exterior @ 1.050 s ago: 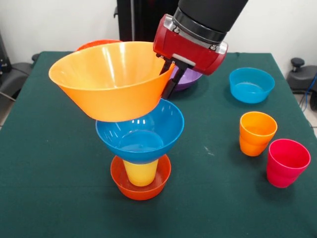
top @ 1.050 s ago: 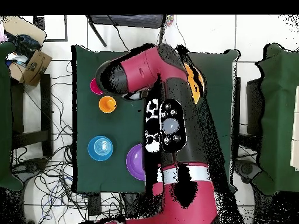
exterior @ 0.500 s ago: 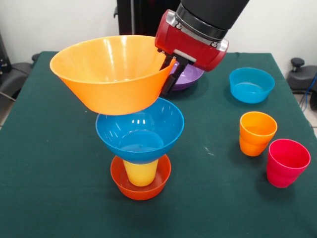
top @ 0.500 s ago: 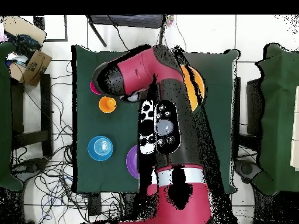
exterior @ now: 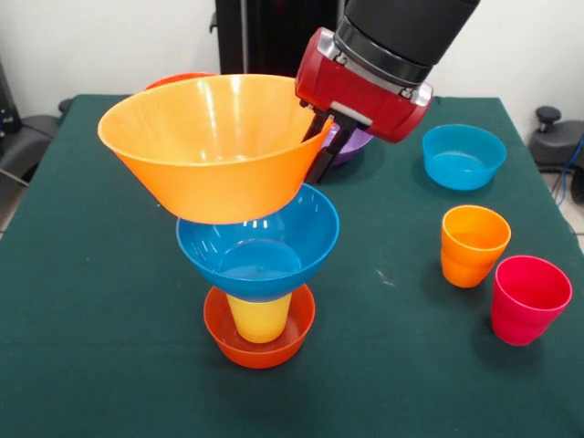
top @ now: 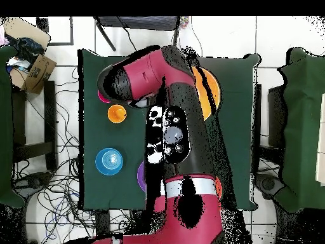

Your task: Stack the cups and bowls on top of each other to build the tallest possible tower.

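Jaws of the red-and-black gripper point(exterior: 321, 139) pinch the rim of the large light-orange glossy plastic bowl point(exterior: 214, 151), tilted above the large blue plastic bowl point(exterior: 258, 242). Below it: yellow plastic cup point(exterior: 259, 318) standing in the small red-orange bowl point(exterior: 259, 345) on the green table point(exterior: 91, 319).

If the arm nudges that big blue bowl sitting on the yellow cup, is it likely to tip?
Probably yes. The blue bowl flares far wider than the yellow cup under it, so it looks top-heavy. Its glossy plastic likely slides easily, and the orange bowl held by the gripper overhangs to one side.
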Motion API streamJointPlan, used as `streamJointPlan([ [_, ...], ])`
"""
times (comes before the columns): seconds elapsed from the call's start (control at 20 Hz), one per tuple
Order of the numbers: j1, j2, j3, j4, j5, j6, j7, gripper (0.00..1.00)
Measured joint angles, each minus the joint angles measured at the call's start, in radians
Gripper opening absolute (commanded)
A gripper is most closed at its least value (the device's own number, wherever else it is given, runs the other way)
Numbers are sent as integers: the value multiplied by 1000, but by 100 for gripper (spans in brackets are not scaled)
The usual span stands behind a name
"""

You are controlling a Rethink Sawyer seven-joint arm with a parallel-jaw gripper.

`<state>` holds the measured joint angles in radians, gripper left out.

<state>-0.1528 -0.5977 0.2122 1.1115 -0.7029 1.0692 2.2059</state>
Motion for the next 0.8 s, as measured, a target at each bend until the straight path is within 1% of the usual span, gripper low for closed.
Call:
streamJointPlan([
  [0.4,10,20,-18,-41,0,5,0,0],
  [0.8,31,29,-36,-72,8,40,0,0],
])
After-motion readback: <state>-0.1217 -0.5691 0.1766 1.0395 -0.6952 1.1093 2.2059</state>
